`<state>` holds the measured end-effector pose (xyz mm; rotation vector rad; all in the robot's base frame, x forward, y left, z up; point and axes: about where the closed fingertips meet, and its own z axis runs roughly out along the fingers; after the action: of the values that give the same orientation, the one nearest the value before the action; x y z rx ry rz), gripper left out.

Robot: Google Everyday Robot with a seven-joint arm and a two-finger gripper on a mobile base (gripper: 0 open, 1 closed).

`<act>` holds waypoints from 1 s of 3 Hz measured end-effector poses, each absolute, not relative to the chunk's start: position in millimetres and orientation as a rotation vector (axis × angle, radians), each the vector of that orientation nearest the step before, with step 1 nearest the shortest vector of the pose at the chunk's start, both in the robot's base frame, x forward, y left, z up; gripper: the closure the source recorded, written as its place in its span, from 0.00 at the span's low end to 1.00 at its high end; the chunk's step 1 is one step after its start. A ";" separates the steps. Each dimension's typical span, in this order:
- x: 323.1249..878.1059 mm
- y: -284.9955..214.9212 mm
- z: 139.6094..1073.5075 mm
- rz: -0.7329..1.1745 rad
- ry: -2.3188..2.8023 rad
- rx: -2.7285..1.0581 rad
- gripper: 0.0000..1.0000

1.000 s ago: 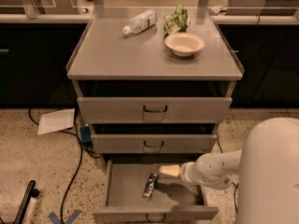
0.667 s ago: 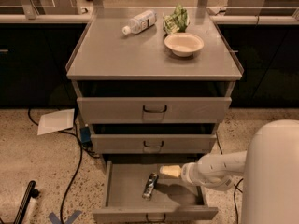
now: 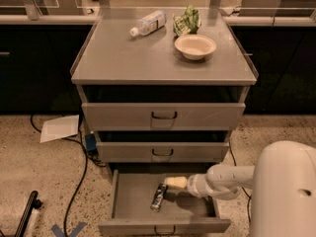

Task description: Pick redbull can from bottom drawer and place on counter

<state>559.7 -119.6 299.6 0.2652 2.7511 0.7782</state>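
One step of several looks done: the bottom drawer (image 3: 129,204) stands pulled out, and the redbull can (image 3: 158,197) lies on its floor near the middle, tilted. The pincer (image 3: 174,182) reaches into the drawer from the right, its tip just beside the can's upper end. It is open; I cannot tell whether it touches the can. By my judgement the grasp, the lift and the placing on the counter (image 3: 148,63) all remain. That counter carries a plastic bottle (image 3: 146,23), a green packet (image 3: 186,19) and a bowl (image 3: 195,46) toward its back.

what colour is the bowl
The bowl is cream, camera view; gripper beside redbull can in bottom drawer.
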 end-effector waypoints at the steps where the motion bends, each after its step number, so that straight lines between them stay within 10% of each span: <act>1: 574.5 -101.0 266.6 0.842 2.789 0.244 0.00; 3: 590.5 -71.4 222.6 0.894 2.830 0.209 0.00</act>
<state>590.5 -71.4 222.6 0.2093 2.8300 0.8937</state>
